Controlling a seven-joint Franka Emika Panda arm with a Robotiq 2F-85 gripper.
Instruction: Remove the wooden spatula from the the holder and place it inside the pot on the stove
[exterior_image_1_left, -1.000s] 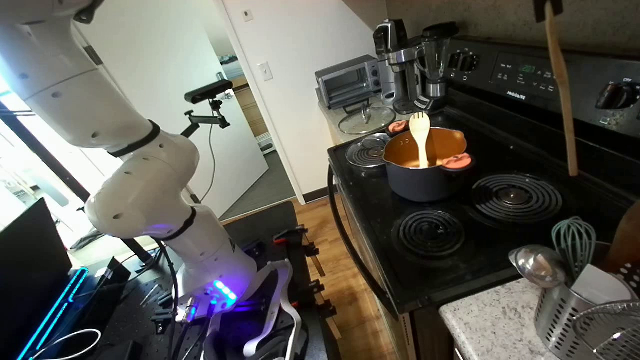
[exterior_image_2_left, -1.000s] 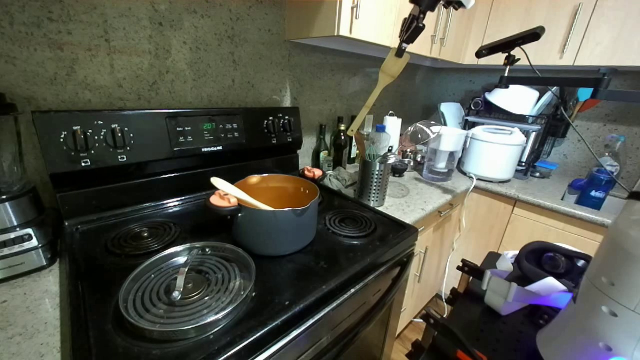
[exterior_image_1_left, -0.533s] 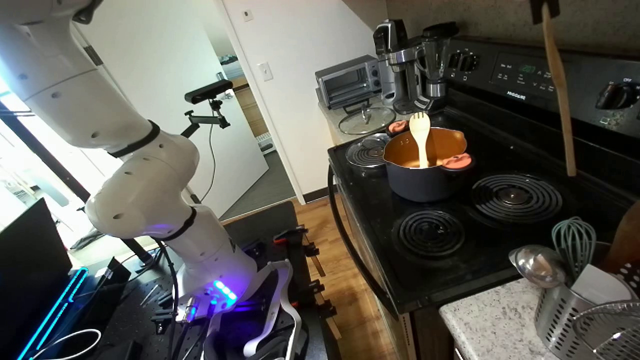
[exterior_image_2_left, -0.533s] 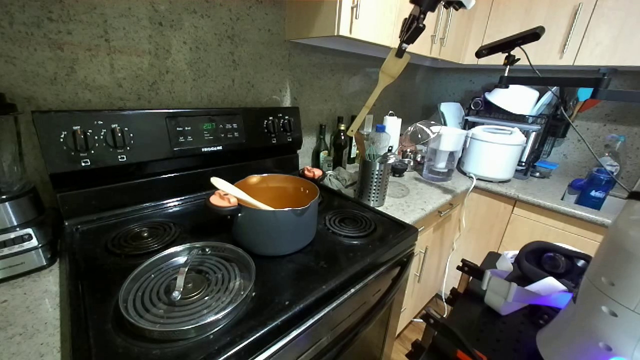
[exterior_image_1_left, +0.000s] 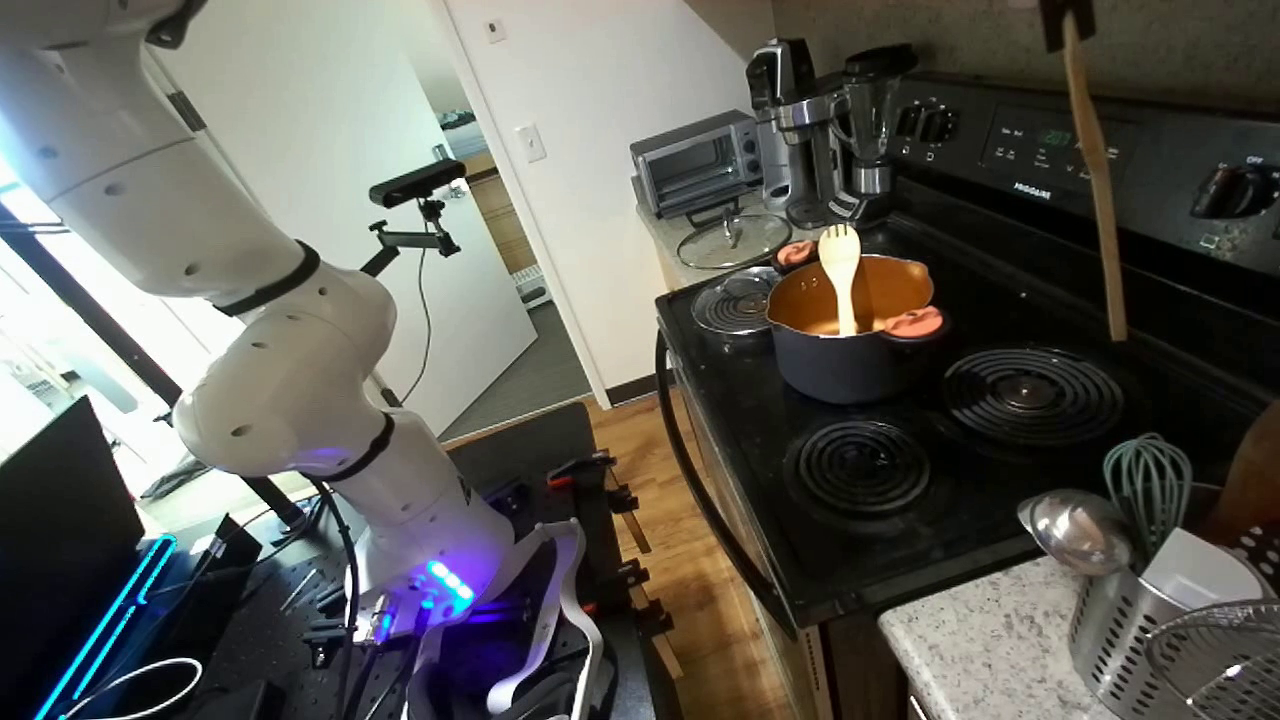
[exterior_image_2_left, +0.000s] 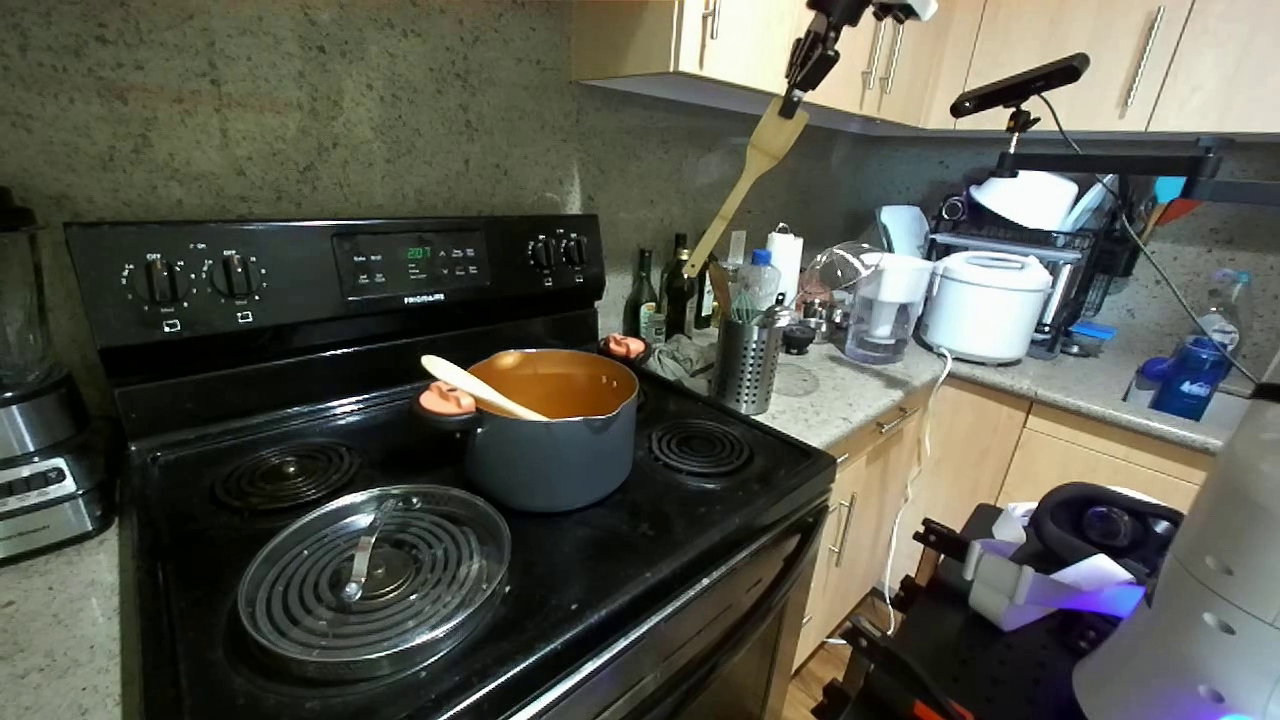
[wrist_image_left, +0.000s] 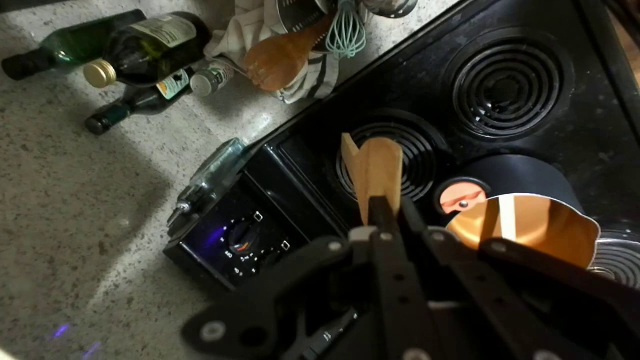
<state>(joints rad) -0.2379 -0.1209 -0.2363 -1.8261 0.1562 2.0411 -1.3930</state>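
We see the fingers (exterior_image_2_left: 790, 103) gripping the broad head of the wooden spatula (exterior_image_2_left: 760, 160), which hangs tilted, handle down, higher than the pot (exterior_image_2_left: 550, 460) and apart from it. The pot sits on the stove (exterior_image_2_left: 620, 545) with a pale wooden fork (exterior_image_1_left: 841, 268) leaning inside. Behind the pot, on the control panel (exterior_image_2_left: 320, 280), we read FRIGIDAIRE, a green 2:07 above that, and OFF over a knob (exterior_image_1_left: 1230, 192). To the pot's right in both exterior views, a perforated metal holder (exterior_image_2_left: 745, 375) stands on the countertop (exterior_image_1_left: 985, 630).

Toaster oven (exterior_image_1_left: 697, 165) nr blender (exterior_image_1_left: 868, 140) | btls (wrist_image_left: 137, 57) on ctr (exterior_image_2_left: 835, 392), labels (wrist_image_left: 167, 31) unclr | wht rice ckr (exterior_image_2_left: 985, 312) by pitcher (exterior_image_2_left: 882, 312)
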